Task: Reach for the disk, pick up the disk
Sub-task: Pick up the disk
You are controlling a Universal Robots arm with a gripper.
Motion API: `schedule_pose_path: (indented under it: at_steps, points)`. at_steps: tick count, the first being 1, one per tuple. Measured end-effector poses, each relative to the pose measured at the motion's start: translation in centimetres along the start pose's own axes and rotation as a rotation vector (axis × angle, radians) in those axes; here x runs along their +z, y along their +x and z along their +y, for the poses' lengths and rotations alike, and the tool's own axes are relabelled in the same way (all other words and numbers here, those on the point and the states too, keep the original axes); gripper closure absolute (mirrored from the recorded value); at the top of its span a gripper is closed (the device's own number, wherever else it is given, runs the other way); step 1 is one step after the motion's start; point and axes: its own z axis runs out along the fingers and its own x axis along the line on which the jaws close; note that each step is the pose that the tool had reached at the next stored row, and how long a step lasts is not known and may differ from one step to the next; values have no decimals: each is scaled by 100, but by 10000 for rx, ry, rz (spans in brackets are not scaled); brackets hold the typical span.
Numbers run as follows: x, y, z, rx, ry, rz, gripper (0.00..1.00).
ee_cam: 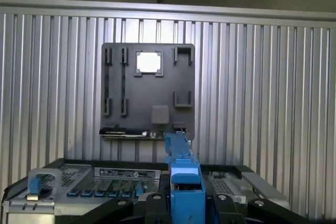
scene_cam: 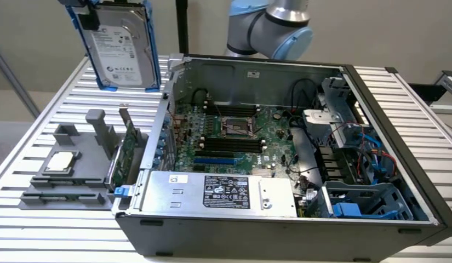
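- Wrist view: the claw [ee_cam: 186, 207] is clamped on the disk [ee_cam: 185, 179], gripping its blue frame.
- The disk hangs in the air, off the tabletop [scene_cam: 35, 118], at the exterior view's left of the open computer case [scene_cam: 284, 233].
- A grey holder tray [scene_cam: 65, 183] with a CPU chip [scene_cam: 59, 160] lies on the tabletop below.

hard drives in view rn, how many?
1. The disk, in its blue carrier, hangs in the gripper above the slatted table, at the exterior view's left. Others may sit hidden in the drive bay of the open case.

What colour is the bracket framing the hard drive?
Blue; the bracket shows best in the exterior view.
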Motion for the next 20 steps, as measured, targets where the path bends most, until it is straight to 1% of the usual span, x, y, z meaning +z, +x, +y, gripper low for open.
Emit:
schedule_pose_path:
  at_steps: [5, 20]
  points:
    - [-36, 69, -225, 1, 2, -60, 67]
    - [-88, 318, -900, 1, 1, -125, 67]
